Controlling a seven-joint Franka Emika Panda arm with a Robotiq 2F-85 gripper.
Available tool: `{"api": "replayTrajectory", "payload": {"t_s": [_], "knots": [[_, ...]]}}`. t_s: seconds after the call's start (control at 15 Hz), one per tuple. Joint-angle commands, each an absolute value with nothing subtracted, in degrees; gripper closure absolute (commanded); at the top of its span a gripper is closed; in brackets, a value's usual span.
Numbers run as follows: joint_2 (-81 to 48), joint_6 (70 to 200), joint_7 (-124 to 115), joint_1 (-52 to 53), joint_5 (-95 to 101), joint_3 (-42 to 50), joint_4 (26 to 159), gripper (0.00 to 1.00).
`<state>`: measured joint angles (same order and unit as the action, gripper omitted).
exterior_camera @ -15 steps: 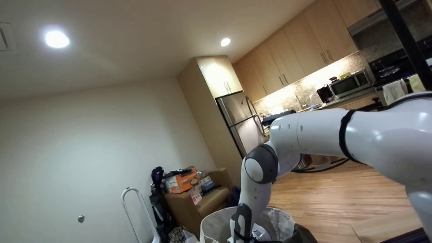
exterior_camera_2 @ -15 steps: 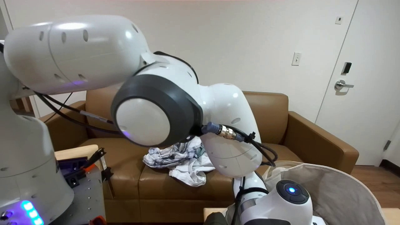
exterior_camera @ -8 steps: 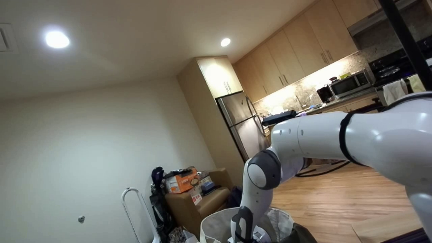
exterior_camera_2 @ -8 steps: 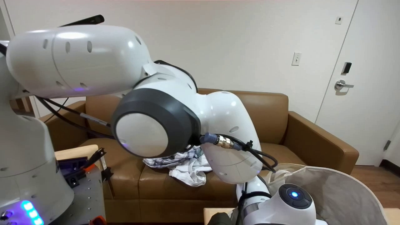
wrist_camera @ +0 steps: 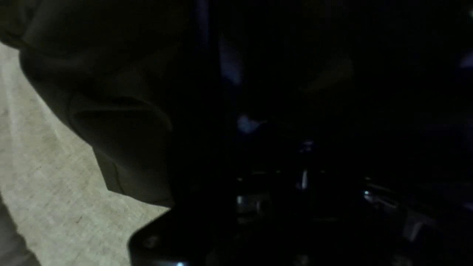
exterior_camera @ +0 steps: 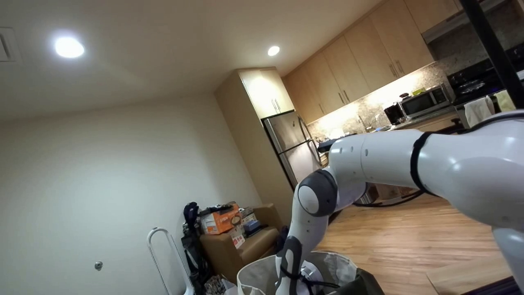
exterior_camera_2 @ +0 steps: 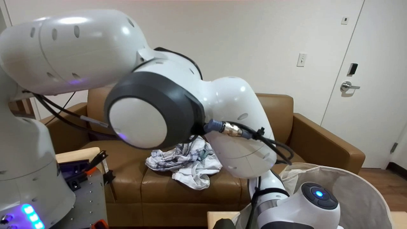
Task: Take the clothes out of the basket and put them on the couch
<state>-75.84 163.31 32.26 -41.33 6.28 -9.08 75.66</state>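
- A wide brown couch (exterior_camera_2: 120, 171) spans the middle of an exterior view, set before a pale wall.
- A steel refrigerator (exterior_camera: 292, 141) stands in the background of an exterior view, under light wooden cupboard doors.
- A white robot arm (exterior_camera_2: 152, 108) with dark grey joint rings crosses in front of the couch. In both exterior views it bends down so that its lower end is at the mouth of the basket.
- The round, pale fabric basket (exterior_camera_2: 359, 184) is at the lower right, in front of the couch, with light wood showing on either side of it. The bottom edge of the frame cuts it off.
- A crumpled pile of clothes (exterior_camera_2: 187, 162), plaid and white, lies on the couch seat near its middle.
- A dark olive cloth (exterior_camera: 362, 284) shows at the basket's rim; the wrist view has dark, folded fabric against a pale surface.
- The gripper (wrist_camera: 281, 207) is mostly lost in shadow. Whether its fingers are wide or narrow, or hold anything, I cannot tell.
- A round black button pad (exterior_camera_2: 319, 194) on the arm's lower end glows blue at its centre.
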Motion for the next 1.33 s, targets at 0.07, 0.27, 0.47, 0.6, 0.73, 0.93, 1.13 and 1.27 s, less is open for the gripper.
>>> {"api": "replayTrajectory", "payload": {"t_s": [0.07, 0.27, 0.47, 0.6, 0.73, 0.93, 1.13, 1.27], "knots": [[-62.3, 156.1, 34.7, -45.4, 6.0, -12.7, 88.7, 0.94], [-54.9, 152.1, 34.2, -44.6, 4.1, -12.7, 93.3, 0.93], [-46.4, 148.5, 34.1, -43.2, 2.4, -13.2, 98.1, 0.93], [-41.6, 146.2, 34.2, -42.6, 0.1, -13.7, 100.1, 0.93], [-37.8, 143.5, 34.5, -41.8, -2.8, -13.5, 101.2, 0.93], [-39.1, 141.4, 34.5, -38.5, -4.9, -10.2, 98.2, 0.92], [-37.7, 139.7, 34.4, -37.6, -5.6, -8.9, 99.1, 0.95], [-38.5, 137.4, 34.0, -37.7, -7.2, -7.9, 97.9, 0.95]]}}
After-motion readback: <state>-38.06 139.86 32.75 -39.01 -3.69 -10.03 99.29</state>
